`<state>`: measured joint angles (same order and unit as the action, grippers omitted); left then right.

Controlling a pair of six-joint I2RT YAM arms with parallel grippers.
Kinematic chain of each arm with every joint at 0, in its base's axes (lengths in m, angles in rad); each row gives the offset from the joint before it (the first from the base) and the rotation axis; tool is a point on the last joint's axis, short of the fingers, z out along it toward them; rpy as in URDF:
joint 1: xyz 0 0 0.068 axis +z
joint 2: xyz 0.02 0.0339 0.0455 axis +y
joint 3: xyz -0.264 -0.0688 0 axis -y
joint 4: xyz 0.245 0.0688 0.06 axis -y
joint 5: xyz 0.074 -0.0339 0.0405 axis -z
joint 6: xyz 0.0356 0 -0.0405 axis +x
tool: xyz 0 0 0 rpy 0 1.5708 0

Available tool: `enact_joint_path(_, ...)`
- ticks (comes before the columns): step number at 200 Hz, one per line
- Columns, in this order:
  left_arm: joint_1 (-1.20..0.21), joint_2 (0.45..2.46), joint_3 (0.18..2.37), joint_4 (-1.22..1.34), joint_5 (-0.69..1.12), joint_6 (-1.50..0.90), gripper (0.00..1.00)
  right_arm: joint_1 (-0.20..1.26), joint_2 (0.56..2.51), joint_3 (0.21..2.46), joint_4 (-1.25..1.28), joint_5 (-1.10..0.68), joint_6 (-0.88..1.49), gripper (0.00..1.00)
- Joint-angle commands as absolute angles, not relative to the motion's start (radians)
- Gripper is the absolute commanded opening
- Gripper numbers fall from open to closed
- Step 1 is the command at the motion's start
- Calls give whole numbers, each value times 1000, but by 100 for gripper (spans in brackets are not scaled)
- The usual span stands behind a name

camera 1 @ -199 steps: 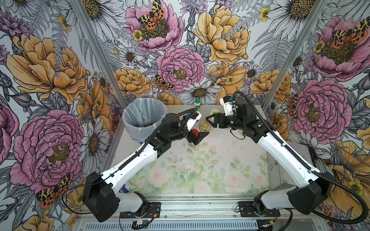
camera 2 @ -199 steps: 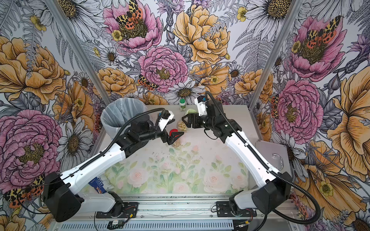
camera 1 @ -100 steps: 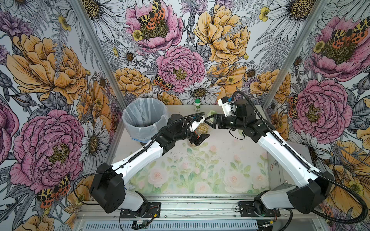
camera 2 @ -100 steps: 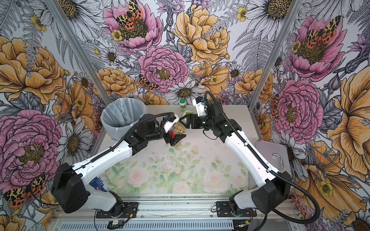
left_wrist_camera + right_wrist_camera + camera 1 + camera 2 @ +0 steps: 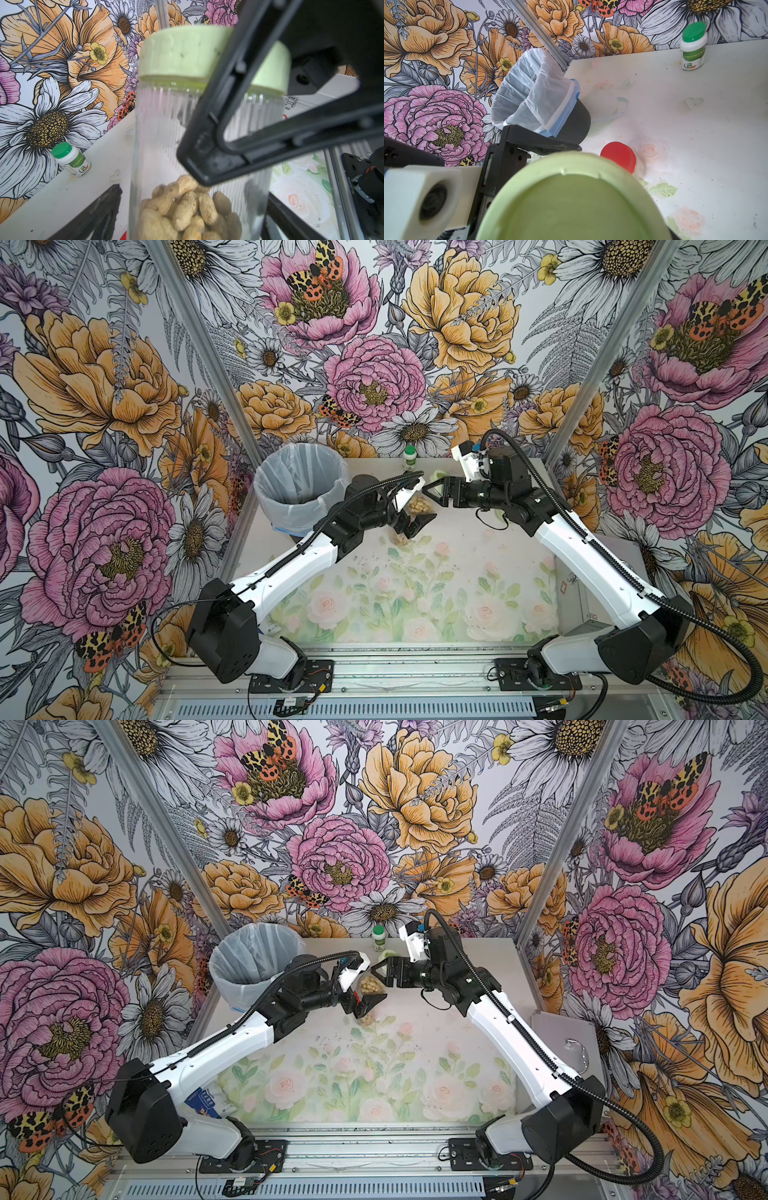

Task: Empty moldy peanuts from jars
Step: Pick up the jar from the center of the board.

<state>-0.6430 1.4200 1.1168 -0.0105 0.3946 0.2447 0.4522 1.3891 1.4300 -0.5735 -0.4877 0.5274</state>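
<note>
Green-lid jar (image 5: 162, 128) above the back middle of the table (image 5: 457, 556), near the bag-lined bin (image 5: 270, 497). Its lid (image 5: 571, 199) is on, with moldy peanuts (image 5: 187, 212) heaped in the bottom. Right gripper (image 5: 433, 490) is at the jar's top, one finger (image 5: 220, 93) lying across the lid's side; it looks clamped on the lid. Left gripper (image 5: 415, 510) straddles the lower glass, jaws wide apart, with a sliver of table showing beside one finger, so it has no grip. The jar's base is off the table. Red-lid jar (image 5: 618, 158) stands just beside, partly hidden by the left gripper in both top views. White bottle (image 5: 409, 458) sits well apart by the back wall.
</note>
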Motion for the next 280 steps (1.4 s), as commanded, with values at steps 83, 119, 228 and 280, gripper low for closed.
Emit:
enact_joint_path(83, -643, 1463, 1173, -34, 423, 244, 99, 454, 1374, 1484, -501, -527, 535, 40)
enact_joint_path(119, -644, 1464, 1177, -31, 425, 243, 99, 459, 1374, 1480, -499, -530, 532, 40)
enact_joint_path(228, -646, 1476, 1209, -55, 435, 250, 55, 471, 1374, 1468, -494, -542, 532, 43)
enact_joint_path(280, -643, 1425, 1161, -10, 390, 254, 35, 466, 1359, 1450, -496, -524, 547, 69)
